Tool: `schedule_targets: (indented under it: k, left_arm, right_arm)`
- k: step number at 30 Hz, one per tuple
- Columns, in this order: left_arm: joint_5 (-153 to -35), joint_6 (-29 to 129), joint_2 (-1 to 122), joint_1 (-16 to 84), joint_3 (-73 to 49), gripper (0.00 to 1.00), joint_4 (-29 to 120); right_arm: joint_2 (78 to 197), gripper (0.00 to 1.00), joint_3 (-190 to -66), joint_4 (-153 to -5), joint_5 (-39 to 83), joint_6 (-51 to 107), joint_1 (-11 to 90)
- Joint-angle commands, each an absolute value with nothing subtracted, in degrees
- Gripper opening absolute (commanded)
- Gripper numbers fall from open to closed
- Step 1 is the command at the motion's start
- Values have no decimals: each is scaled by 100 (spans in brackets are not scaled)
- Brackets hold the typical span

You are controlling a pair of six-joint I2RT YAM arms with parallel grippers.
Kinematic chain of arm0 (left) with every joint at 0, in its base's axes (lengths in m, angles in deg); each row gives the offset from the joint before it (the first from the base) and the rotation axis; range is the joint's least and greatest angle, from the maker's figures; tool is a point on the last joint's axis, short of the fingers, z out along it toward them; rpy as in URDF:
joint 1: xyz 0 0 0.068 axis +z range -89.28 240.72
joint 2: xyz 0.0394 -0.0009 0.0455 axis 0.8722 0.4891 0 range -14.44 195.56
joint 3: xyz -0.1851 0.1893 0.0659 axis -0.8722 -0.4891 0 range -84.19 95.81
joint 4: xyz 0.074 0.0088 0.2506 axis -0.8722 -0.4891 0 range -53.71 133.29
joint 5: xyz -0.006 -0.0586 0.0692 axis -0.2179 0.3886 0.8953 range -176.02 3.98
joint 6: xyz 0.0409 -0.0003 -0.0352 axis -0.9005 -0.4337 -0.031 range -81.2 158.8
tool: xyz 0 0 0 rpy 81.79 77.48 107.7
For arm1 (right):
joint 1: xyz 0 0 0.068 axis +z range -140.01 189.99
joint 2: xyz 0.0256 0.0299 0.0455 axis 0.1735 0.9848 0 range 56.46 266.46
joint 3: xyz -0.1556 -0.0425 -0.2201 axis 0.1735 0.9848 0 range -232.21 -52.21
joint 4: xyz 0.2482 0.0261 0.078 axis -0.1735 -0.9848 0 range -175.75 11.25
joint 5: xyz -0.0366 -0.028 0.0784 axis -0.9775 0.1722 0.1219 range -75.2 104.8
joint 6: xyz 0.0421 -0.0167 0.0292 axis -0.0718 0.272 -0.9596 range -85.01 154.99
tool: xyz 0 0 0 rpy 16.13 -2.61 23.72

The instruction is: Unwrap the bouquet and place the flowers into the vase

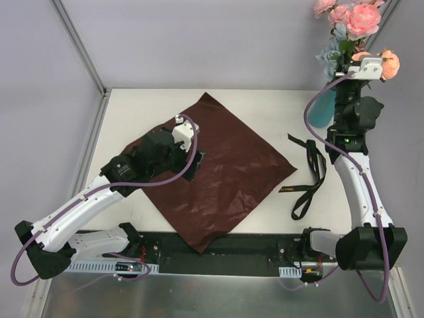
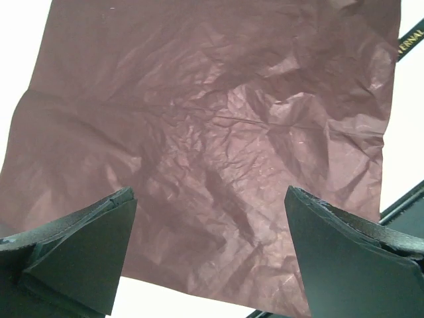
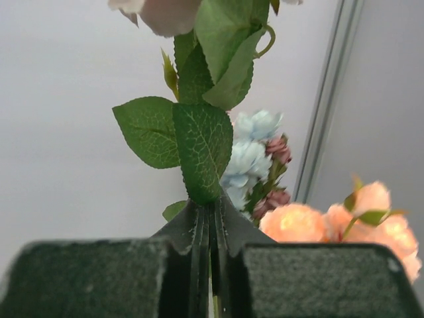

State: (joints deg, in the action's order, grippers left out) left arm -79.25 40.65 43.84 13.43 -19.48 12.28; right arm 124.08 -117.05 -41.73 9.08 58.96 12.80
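The bouquet is undone. Its maroon paper (image 1: 218, 172) lies spread flat on the table, and my left gripper (image 1: 194, 165) hovers over the sheet's left part. In the left wrist view that gripper (image 2: 209, 192) is open, with only the creased paper (image 2: 212, 119) between its fingers. The flowers (image 1: 351, 20) stand high at the far right, above the teal vase (image 1: 321, 109), which my right arm half hides. My right gripper (image 1: 351, 58) is raised there. In the right wrist view it (image 3: 212, 222) is shut on a green stem below leaves (image 3: 199, 146) and peach blooms (image 3: 298, 222).
A black ribbon (image 1: 308, 175) lies loose on the white table to the right of the paper; its end (image 2: 411, 40) shows in the left wrist view. Grey walls and a metal post (image 1: 79, 46) bound the back. A black rail (image 1: 218, 248) runs along the near edge.
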Motion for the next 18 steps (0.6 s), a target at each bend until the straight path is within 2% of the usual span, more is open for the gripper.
schedule_targets:
  k: [1,18]
  left_arm:
    - [-7152,3836,4172,1299,-2003,99,1191]
    - [-6853,3801,3917,1290,-2038,99,1200]
  right_arm:
    - [12808,0,-12454,-3208,1647,6215,815]
    - [14233,0,-13562,-2637,2315,6259,410]
